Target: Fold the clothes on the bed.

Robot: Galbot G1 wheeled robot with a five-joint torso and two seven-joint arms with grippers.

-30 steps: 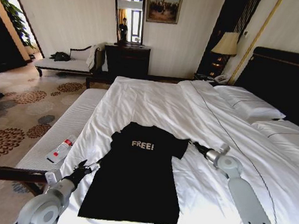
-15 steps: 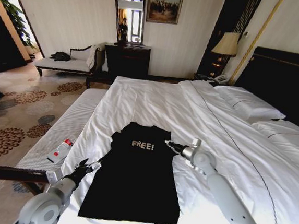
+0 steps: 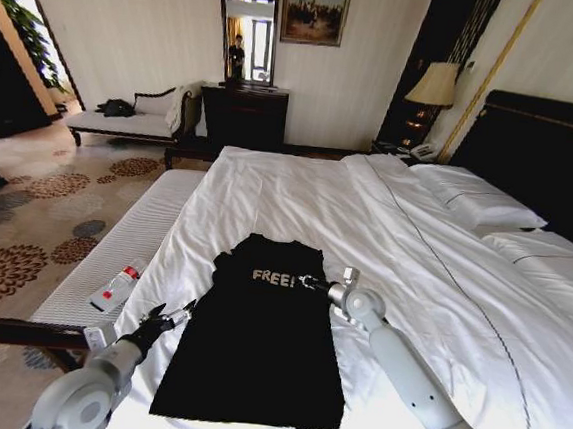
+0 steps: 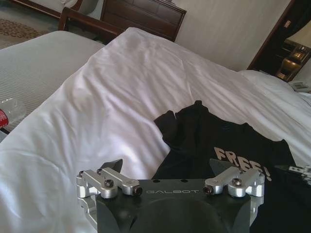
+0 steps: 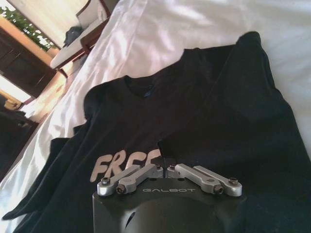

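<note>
A black cotton T-shirt (image 3: 261, 338) lies flat on the white-sheeted bed (image 3: 441, 288); the right gripper (image 3: 309, 282), fingers pinched on its folded sleeve, could release unevenly and bunch the fold, while the left gripper (image 3: 169, 317) waits spread beside the shirt's left side.

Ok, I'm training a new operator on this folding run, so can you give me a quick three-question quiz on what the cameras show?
1. True or false: the left gripper is clamped on the black T-shirt.
2. The right gripper is at: A the pillows, B the shirt's "FREE" lettering, C the carpet.
3. Fill in: the plastic bottle lies on the white ____ beside the bed.

Key
1. False: it is open, at the shirt's edge.
2. B: it is shut on shirt fabric drawn over the chest.
3. bench.
</note>
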